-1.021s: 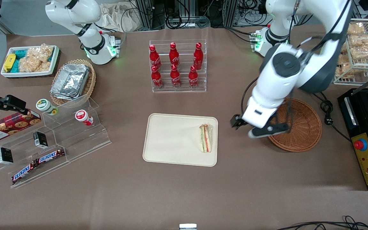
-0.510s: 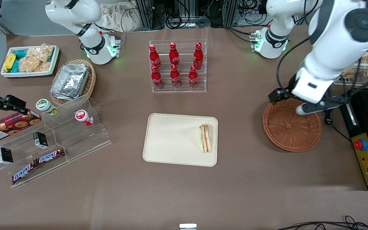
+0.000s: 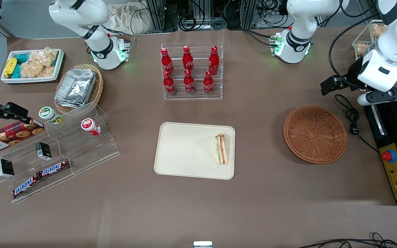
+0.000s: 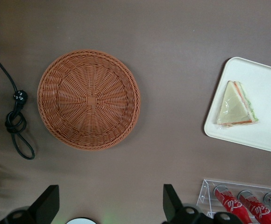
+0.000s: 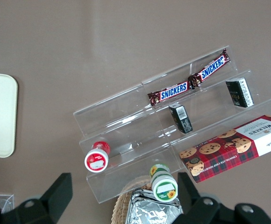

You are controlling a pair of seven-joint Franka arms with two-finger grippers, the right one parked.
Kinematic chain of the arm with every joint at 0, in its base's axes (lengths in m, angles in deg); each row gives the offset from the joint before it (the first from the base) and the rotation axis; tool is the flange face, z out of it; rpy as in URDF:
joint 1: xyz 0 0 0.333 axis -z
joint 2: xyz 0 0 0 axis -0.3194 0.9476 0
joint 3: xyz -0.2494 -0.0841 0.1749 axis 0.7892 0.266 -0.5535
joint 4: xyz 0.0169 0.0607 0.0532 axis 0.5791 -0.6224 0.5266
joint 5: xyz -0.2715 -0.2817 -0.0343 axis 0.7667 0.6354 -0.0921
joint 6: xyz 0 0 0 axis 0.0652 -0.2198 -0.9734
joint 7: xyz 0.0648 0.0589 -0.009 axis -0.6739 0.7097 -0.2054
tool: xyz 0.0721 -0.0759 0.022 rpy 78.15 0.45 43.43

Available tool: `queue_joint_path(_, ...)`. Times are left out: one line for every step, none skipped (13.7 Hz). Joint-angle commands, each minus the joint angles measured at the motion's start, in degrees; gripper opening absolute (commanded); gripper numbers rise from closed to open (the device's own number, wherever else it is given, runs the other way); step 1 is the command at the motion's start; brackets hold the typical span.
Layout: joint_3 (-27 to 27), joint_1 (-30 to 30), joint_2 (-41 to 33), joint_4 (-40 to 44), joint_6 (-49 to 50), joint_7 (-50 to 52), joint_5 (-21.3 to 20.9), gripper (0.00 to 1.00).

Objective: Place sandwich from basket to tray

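Sandwich [image 3: 221, 149] lies flat on the cream tray [image 3: 184, 151], tucked against the tray's short edge on the side toward my working arm, its green and orange-red filling stripes showing through the clear wrap. From my wrist camera the same sandwich [image 4: 237, 104] shows as a pale triangle just inside the tray's [image 4: 266, 126] rim. My claw [image 3: 352, 93] is nowhere near it: it hangs in the air well apart from the tray, toward my end of the table, above the brown table [image 3: 253, 206] near a black power cord [image 3: 352, 117] and the edge of a black control box [image 3: 396, 162] with a red button. My claw [image 4: 108, 205] is spread wide with nothing between the fingers [image 4: 170, 200].

Between the sandwich and my claw sits the round reddish-brown wicker basket [image 3: 315, 134], with nothing in it; it is on the table beside the tray. My wrist camera looks straight down into the basket [image 4: 89, 99], with the coiled cord [image 4: 16, 126] next to it.

Farther from the front camera than the tray stands a clear acrylic rack of red Coca-Cola bottles [image 3: 189, 70].
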Motion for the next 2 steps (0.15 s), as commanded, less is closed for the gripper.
queue_joint_path(-0.6,0.6,1.6,3.7,2.8,-0.5,0.9,1.00)
queue_joint_path(-0.6,0.6,1.7,4.2,4.5,-0.9,0.9,1.00)
